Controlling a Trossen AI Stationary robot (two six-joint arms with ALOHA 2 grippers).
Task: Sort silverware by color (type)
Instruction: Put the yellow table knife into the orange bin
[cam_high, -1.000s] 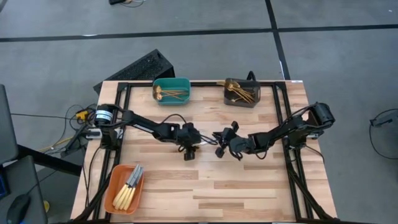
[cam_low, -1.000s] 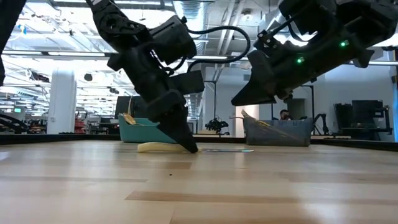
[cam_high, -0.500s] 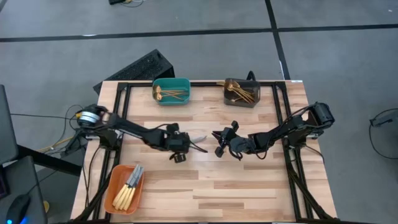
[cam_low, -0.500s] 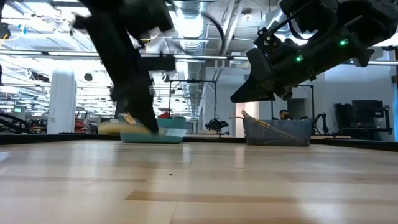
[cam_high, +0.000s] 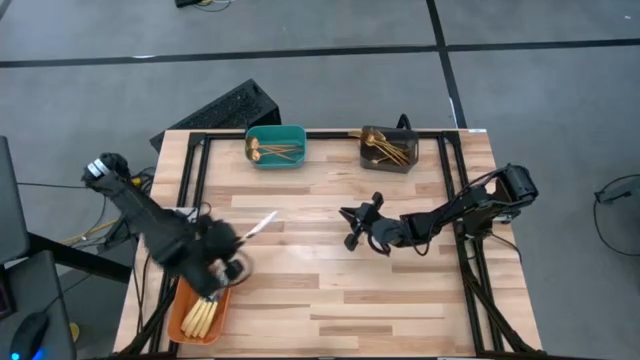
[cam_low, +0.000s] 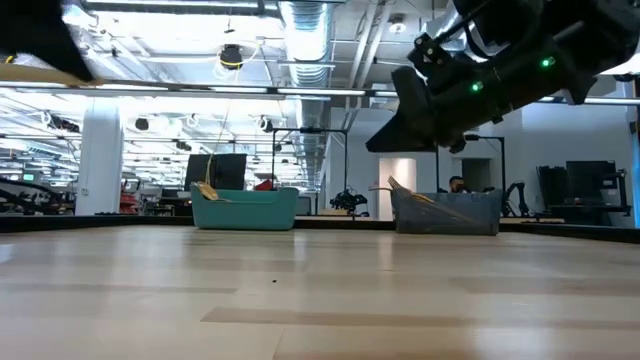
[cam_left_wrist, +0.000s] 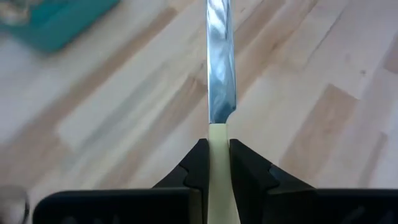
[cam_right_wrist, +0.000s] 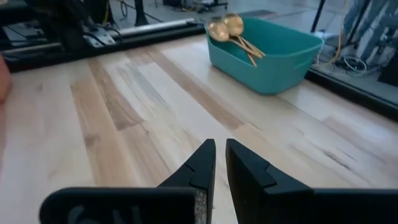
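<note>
My left gripper (cam_high: 240, 243) is shut on a knife (cam_high: 262, 225) with a silver blade (cam_left_wrist: 219, 62) and a pale handle. It holds the knife in the air just beyond the far end of the orange bin (cam_high: 186, 318), where more knives (cam_high: 203, 312) lie. Over the table's middle my right gripper (cam_high: 350, 235) hangs above the wood, shut, with nothing between its fingers (cam_right_wrist: 205, 155). Gold spoons (cam_high: 270, 152) lie in the teal bin (cam_high: 276, 132), gold forks (cam_high: 385, 150) in the dark grey bin (cam_high: 408, 160). My left gripper pinches the knife's pale handle (cam_left_wrist: 217, 134) between its two fingers, just behind where the blade starts. The fingers lie along the knife, and the blade sticks straight out past their tips. The knife is lifted clear, its blade aimed toward the table's far right.
Black frame rails (cam_high: 196, 190) run along the table's left, right and far sides. The teal bin (cam_low: 245, 208) and the grey bin (cam_low: 447, 212) stand at the far edge. Bare wood (cam_high: 330, 300) lies between the arms and the near edge.
My left gripper has taken the knife up off the middle of the table. It has swung up and toward the left and near edges, to the orange bin, rolling as it went. The knife now hangs clear. My right gripper has stayed put.
</note>
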